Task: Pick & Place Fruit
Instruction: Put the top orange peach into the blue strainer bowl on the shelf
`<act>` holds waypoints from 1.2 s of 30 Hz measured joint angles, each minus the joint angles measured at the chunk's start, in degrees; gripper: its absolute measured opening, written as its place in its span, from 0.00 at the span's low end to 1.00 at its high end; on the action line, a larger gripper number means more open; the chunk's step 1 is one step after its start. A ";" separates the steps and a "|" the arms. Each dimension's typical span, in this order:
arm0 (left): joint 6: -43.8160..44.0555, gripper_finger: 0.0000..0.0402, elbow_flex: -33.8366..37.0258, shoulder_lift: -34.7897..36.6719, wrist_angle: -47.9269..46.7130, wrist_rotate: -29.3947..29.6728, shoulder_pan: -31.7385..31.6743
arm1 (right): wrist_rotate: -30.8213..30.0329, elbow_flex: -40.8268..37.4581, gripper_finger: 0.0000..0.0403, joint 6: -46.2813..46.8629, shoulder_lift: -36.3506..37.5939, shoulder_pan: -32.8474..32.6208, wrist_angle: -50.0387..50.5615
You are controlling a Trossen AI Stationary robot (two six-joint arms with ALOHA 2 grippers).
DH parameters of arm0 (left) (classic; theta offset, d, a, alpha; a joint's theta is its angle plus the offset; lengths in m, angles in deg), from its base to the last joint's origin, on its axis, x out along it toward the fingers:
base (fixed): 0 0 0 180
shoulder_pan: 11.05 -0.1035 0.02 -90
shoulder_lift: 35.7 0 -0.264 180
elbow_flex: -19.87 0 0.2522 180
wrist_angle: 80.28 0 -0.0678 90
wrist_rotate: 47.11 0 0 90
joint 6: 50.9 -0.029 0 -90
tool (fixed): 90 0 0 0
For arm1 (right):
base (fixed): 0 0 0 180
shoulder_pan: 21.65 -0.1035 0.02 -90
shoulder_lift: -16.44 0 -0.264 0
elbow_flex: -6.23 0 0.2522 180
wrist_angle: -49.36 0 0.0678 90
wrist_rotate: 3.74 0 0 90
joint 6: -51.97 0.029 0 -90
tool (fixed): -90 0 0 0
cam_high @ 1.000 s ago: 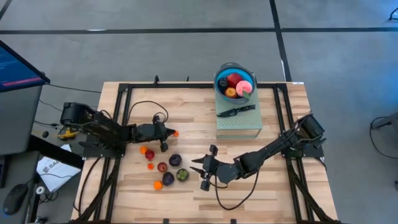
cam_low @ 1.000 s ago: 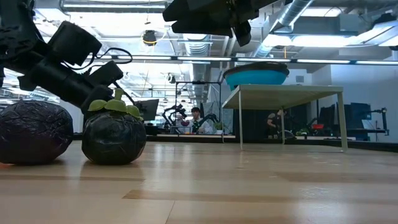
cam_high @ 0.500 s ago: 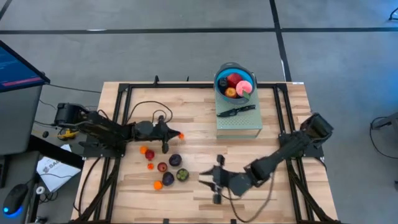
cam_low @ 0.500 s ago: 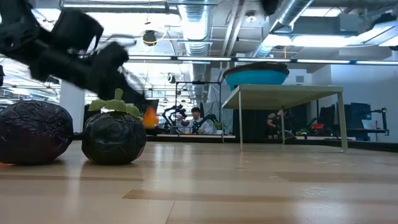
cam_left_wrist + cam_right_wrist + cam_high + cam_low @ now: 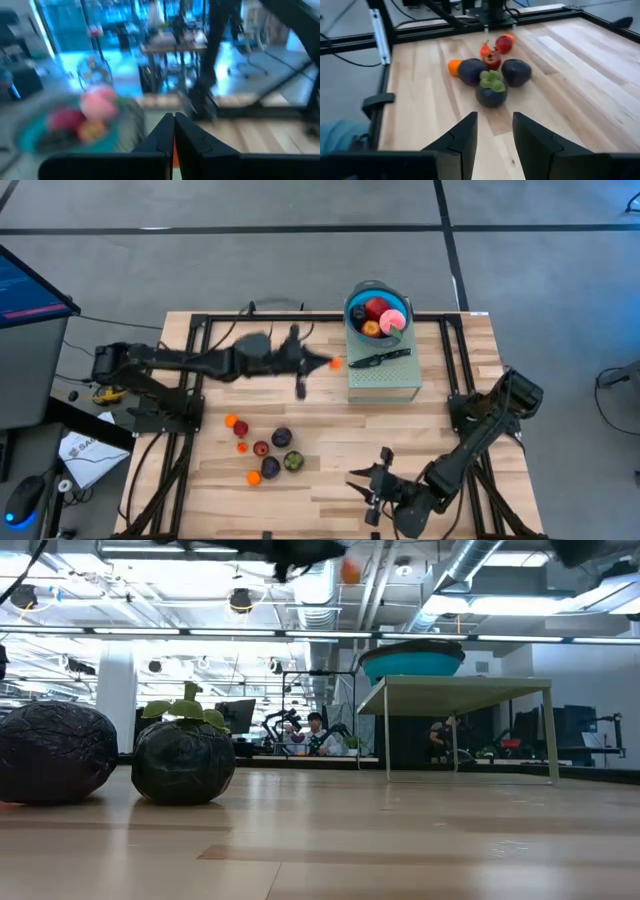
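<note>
Midair, left pincer [image 5: 322, 364] clamped on a tiny orange fruit [image 5: 335, 363], just short of the teal bowl [image 5: 352, 316].
Judged light, firm, slippery; pinched across the middle. Right pincer [image 5: 492, 131] slightly apart, empty, fruit cluster [image 5: 490, 70] ahead on worktop [image 5: 320, 430].

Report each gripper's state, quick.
Left gripper: shut on a small orange fruit, carried high beside the bowl.
Right gripper: open, empty, near the table's front edge.
</note>
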 joint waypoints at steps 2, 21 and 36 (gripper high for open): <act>-0.35 0.00 -4.86 -3.20 -0.12 -3.36 -2.84 | -0.27 0.00 0.29 0.05 -0.76 0.65 -0.40; -0.36 0.01 -23.49 -28.16 0.13 -7.29 -15.10 | 0.43 0.02 0.29 0.47 -1.57 4.24 -1.72; -1.11 0.01 -22.10 -28.36 -0.06 -7.07 -15.07 | 0.43 0.02 0.29 0.32 -1.57 4.24 -1.67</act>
